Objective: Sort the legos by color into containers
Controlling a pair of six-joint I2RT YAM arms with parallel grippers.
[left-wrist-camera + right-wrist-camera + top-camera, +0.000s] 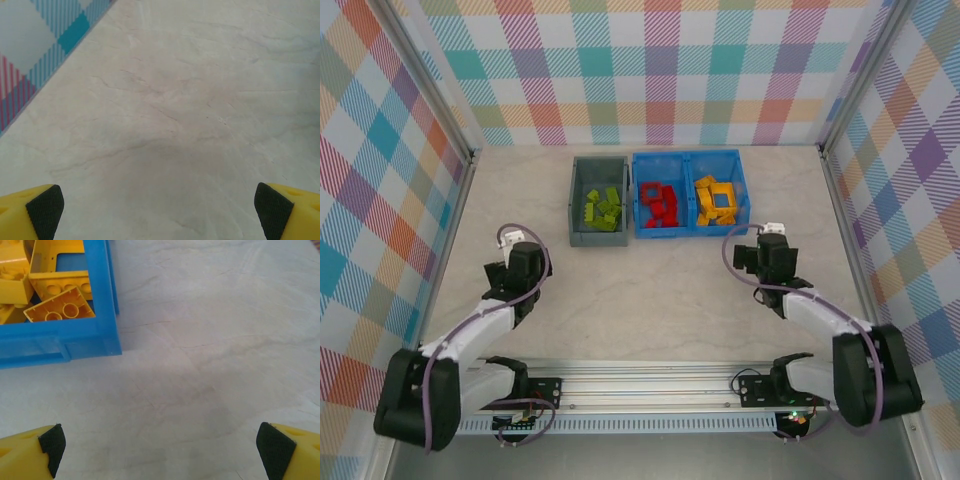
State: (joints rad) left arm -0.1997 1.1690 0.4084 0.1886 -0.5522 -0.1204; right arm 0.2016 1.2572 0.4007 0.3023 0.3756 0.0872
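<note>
Your left arm (470,335) reaches over the near-left part of the bench (660,300). The left jaws stand fully apart with nothing between them, and the black pads (45,210) frame only bare bench surface.

At the middle of the far edge, the grey bin (574,205) holds the green legos (602,208). Just beside it on the right is the blue bin (688,155), with red legos (660,205) in its left compartment and yellow legos (715,200) in its right one. Every brick you can see lies in a bin with its own colour, so I judge the sorting done and the step in hand to be a clean finish.

Your right arm (820,320) is at the near-right part of the bench. The right jaws are also wide open and hold nothing. They point just past the blue bin's near right corner, where the right wrist view shows yellow bricks inside the wall.

To finish well, first scan each compartment from above for a stray colour hidden under the frames. Then draw the right arm straight back toward the near edge so its open jaws do not catch that corner. Keep both arms low and slow.
</note>
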